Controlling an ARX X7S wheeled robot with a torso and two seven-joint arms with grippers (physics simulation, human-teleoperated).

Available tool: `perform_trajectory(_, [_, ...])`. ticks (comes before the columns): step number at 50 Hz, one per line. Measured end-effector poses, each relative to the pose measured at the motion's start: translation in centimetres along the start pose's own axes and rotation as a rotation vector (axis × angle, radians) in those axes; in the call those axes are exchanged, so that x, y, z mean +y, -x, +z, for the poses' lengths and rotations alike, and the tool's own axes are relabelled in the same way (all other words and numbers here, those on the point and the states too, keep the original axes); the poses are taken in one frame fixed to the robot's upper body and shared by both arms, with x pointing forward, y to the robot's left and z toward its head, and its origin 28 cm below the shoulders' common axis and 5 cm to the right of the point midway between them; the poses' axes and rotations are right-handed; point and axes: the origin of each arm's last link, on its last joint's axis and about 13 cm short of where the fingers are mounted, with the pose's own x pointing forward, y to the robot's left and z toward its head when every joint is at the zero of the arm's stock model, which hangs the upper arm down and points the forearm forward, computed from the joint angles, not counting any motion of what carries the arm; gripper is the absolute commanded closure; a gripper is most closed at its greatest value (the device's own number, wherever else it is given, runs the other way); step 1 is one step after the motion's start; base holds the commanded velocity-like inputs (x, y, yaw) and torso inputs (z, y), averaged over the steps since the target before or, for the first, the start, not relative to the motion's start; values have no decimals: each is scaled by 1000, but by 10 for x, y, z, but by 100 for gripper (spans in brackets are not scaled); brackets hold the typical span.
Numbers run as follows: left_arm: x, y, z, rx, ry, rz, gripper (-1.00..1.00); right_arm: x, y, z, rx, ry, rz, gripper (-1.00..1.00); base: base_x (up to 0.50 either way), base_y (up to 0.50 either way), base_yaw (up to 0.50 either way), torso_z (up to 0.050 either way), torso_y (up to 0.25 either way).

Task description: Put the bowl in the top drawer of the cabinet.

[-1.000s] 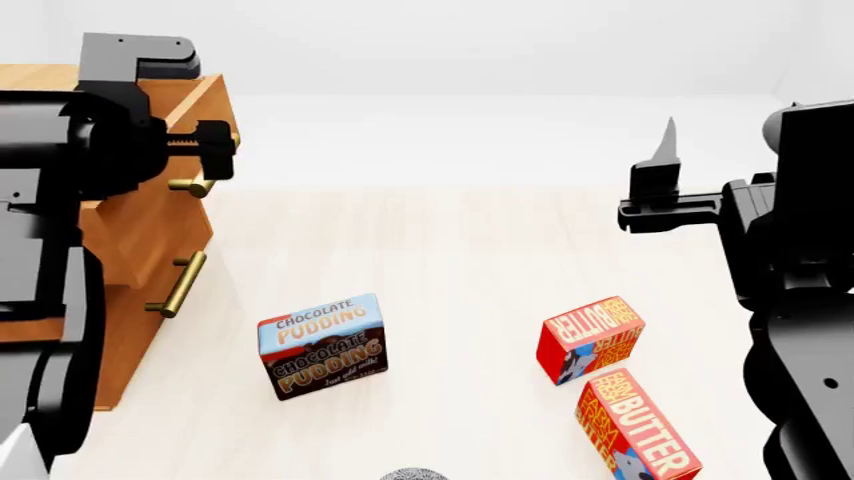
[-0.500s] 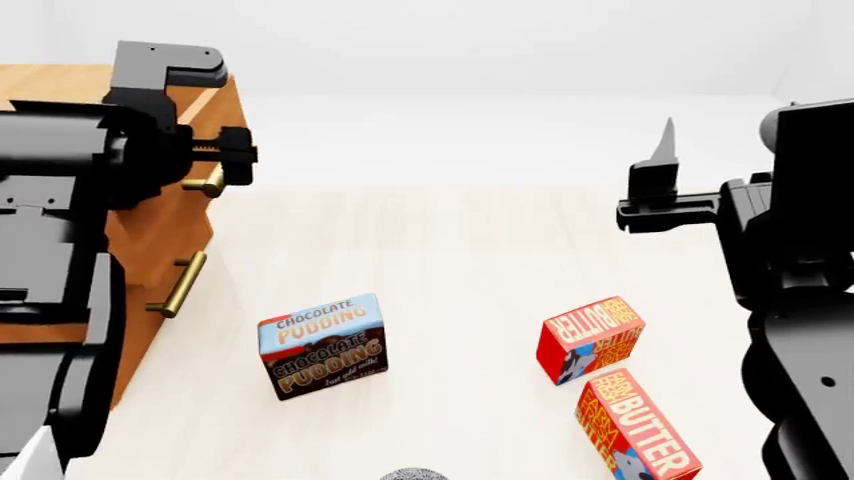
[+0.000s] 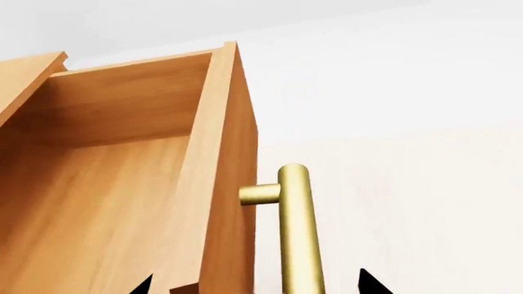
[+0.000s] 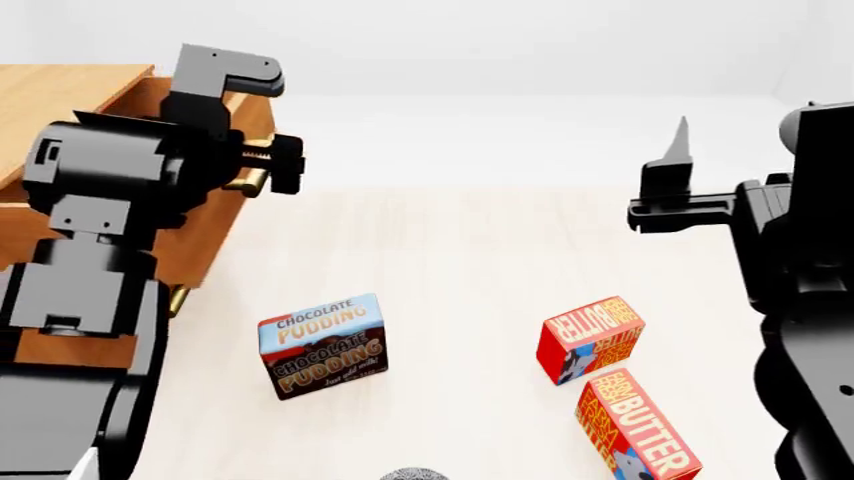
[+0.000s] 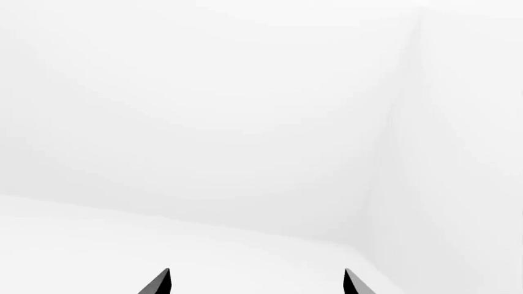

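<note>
At upper left, the left hand point(image 4: 274, 165) straddles the top drawer's point(image 3: 122, 184) brass handle point(image 3: 298, 233), fingers apart, apparently pulling it open for the bowl point(image 4: 424, 473) at bottom edge.

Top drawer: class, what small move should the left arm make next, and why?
Probably keep pulling the brass handle to open the drawer further. The top drawer is still opening with its inside empty, while the bowl sits at the near edge, untouched.
</note>
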Motion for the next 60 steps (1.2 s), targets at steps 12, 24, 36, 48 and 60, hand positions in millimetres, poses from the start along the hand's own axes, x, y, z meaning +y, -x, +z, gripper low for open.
perform_trajectory(12, [-28, 8, -1, -41, -18, -41, -100, -2, 3, 3, -11, -2, -3, -100, -12, 0, 4, 0, 2])
perform_trajectory(24, [-45, 14, -4, -78, -56, -37, -100, -4, 5, 5, -17, -3, -8, -100, -17, 0, 7, 0, 6])
perform_trajectory(36, [-51, 24, -5, -67, -71, -48, -100, -5, 6, 5, -17, -4, -9, -100, -14, -1, 4, 0, 6])
perform_trajectory(48, [-49, 35, -5, -32, -77, -58, -100, -7, 6, 5, -18, -6, -11, -100, -5, -3, -3, 0, 3])
perform_trajectory(60, [-49, 40, 9, -66, -46, -65, -100, -8, 7, 6, -20, -9, -13, -100, -2, -3, -6, 0, 4])
